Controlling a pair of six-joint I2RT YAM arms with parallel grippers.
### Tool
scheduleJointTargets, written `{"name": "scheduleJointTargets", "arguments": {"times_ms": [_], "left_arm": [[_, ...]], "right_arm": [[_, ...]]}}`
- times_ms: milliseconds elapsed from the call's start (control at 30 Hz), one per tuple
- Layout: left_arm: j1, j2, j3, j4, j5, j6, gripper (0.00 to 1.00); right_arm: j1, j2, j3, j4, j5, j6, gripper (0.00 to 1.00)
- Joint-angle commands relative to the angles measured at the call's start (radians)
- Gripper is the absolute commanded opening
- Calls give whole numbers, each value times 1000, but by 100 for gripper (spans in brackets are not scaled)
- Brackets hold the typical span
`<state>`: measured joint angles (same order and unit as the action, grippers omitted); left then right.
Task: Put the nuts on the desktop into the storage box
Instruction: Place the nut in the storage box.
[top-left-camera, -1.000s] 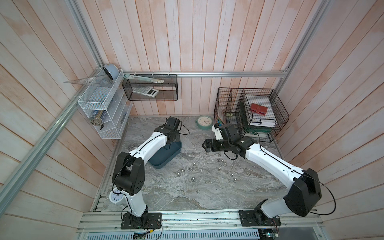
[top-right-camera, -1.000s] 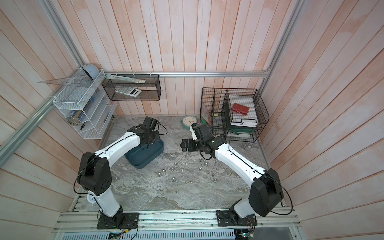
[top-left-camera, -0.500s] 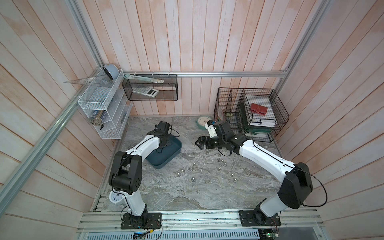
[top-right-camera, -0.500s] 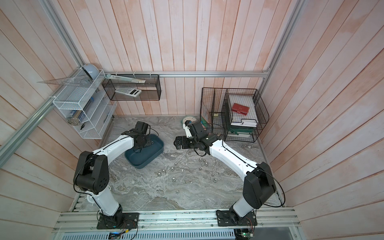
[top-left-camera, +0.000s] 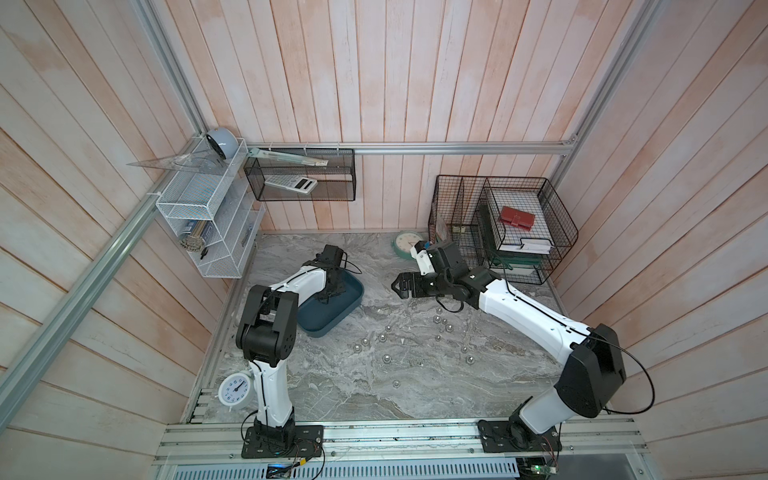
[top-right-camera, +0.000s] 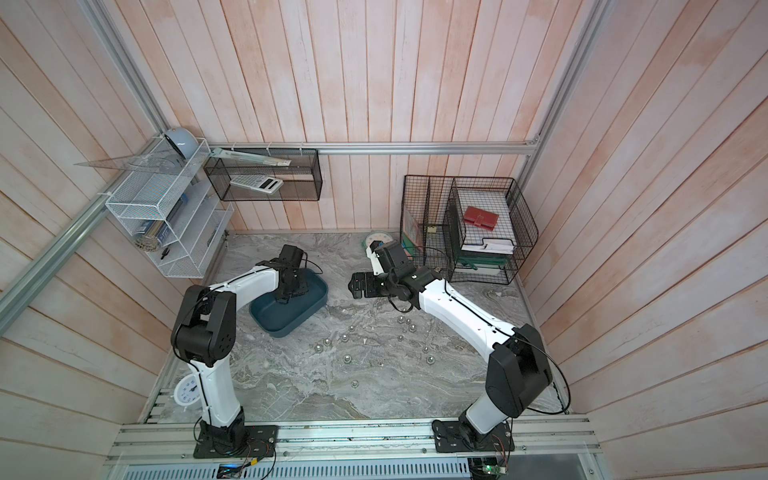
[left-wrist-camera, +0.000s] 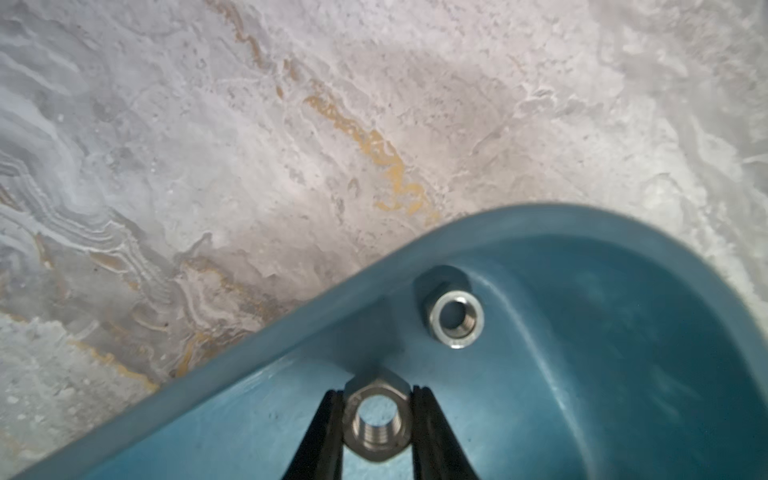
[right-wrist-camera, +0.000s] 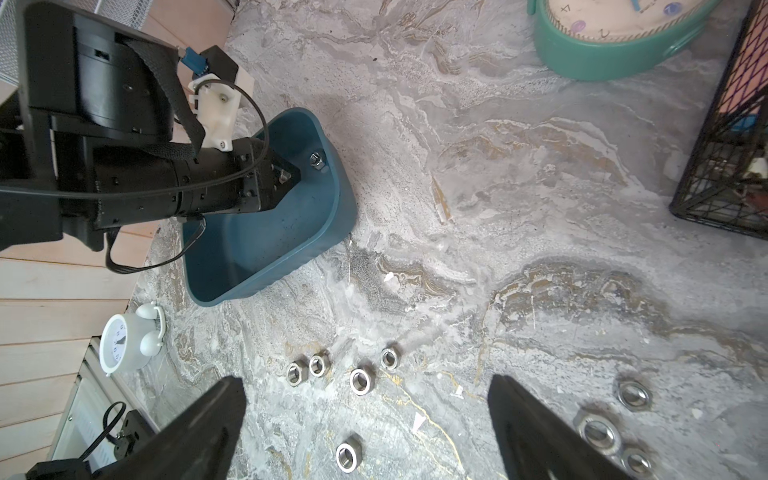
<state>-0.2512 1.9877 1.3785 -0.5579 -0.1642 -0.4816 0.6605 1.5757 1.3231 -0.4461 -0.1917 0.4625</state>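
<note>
The dark teal storage box (top-left-camera: 332, 320) (top-right-camera: 282, 324) (right-wrist-camera: 266, 249) lies on the grey marble desktop (top-left-camera: 374, 395) at the left. My left gripper (top-left-camera: 328, 296) (top-right-camera: 286, 297) (left-wrist-camera: 377, 395) reaches down inside it, shut on a silver hex nut (left-wrist-camera: 377, 419) just above the box floor. Another nut (left-wrist-camera: 456, 318) (right-wrist-camera: 318, 160) rests in the box's corner. Several nuts (top-left-camera: 437, 319) (top-right-camera: 348, 358) (right-wrist-camera: 348, 457) lie scattered over the middle of the desktop. My right gripper (top-left-camera: 395, 286) (top-right-camera: 352, 286) (right-wrist-camera: 365, 380) hovers open above the desktop, right of the box, with nothing between its fingers.
A mint-green clock (top-left-camera: 406, 244) (right-wrist-camera: 615, 45) stands at the back, beside black wire baskets (top-left-camera: 519, 228) in the back right corner. A small white alarm clock (top-left-camera: 235, 388) (right-wrist-camera: 124, 338) sits at the front left edge. A white wire shelf (top-left-camera: 208, 216) hangs on the left wall.
My left gripper has shifted a little to the left over the storage box, still holding its nut. My right gripper has drifted leftwards and stays open.
</note>
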Motion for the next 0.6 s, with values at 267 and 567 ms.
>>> {"name": "scheduleJointTargets", "arguments": {"times_ms": [267, 567], "left_arm": [[6, 40, 54, 0, 9, 18, 38], [2, -52, 30, -31, 18, 2, 51]], "right_arm": [[5, -5, 19, -25, 25, -7, 98], [5, -16, 10, -30, 33, -14, 98]]}}
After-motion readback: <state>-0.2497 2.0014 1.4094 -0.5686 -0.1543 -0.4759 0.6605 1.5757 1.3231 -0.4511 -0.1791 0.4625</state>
